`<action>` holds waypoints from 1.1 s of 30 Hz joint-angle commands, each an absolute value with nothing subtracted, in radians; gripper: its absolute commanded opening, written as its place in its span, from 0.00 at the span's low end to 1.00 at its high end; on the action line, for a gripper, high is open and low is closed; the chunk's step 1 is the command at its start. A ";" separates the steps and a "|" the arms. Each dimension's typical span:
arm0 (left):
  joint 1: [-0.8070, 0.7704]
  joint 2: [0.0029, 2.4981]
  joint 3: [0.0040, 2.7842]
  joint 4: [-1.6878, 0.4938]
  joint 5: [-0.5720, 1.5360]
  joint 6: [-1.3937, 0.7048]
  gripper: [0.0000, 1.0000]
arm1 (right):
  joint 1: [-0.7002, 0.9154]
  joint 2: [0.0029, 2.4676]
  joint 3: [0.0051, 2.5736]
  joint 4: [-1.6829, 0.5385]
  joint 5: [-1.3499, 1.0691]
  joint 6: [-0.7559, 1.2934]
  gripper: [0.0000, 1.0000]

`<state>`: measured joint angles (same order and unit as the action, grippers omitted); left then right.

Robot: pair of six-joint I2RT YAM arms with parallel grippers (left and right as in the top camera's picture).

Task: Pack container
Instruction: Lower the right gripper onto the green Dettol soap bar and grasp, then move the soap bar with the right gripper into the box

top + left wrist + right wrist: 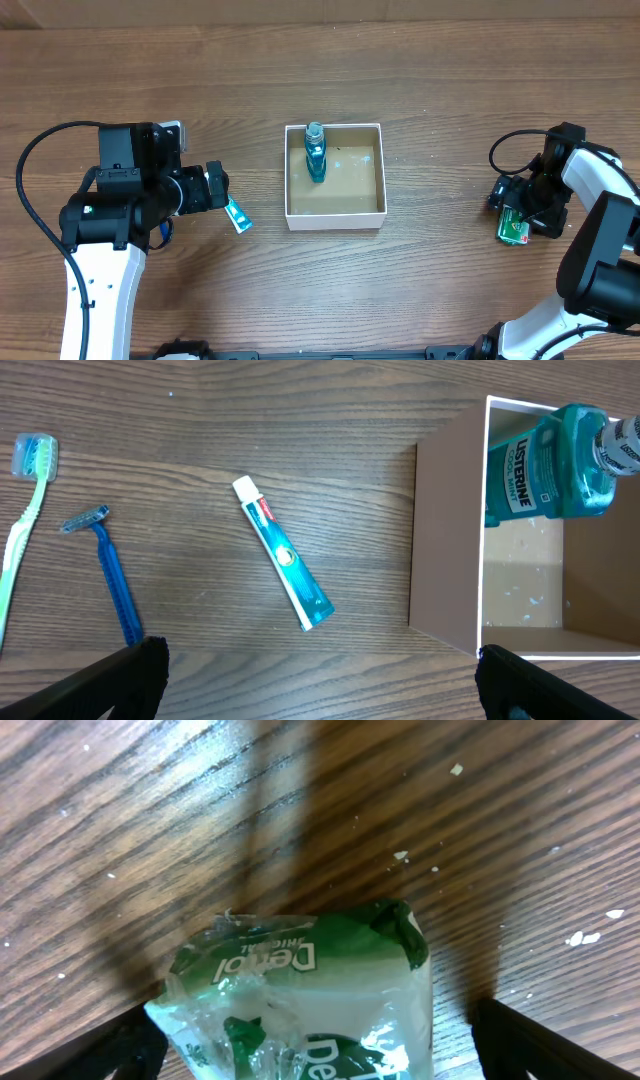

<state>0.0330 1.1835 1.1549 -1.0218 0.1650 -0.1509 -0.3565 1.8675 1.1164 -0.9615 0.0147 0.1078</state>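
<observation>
Closing the right gripper point(521, 216), its jaws spread either side of the Dettol soap packet point(300, 995) at the table's 3 o'clock, squarely across the packet seems wise before carrying it to the central container point(335, 220); the left gripper point(222, 188) hangs released, empty.

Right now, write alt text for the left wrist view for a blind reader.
A white-rimmed cardboard container holding a teal Listerine mouthwash bottle sits at the right on a wooden table. To its left lie a toothpaste tube, a blue razor and a green toothbrush. The left end effector is open, its black fingertips at the bottom corners.
</observation>
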 commanded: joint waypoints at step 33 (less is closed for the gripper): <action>0.039 1.191 1.174 -1.017 0.173 -0.157 1.00 | -0.307 1.792 1.399 -1.159 -0.118 0.104 0.18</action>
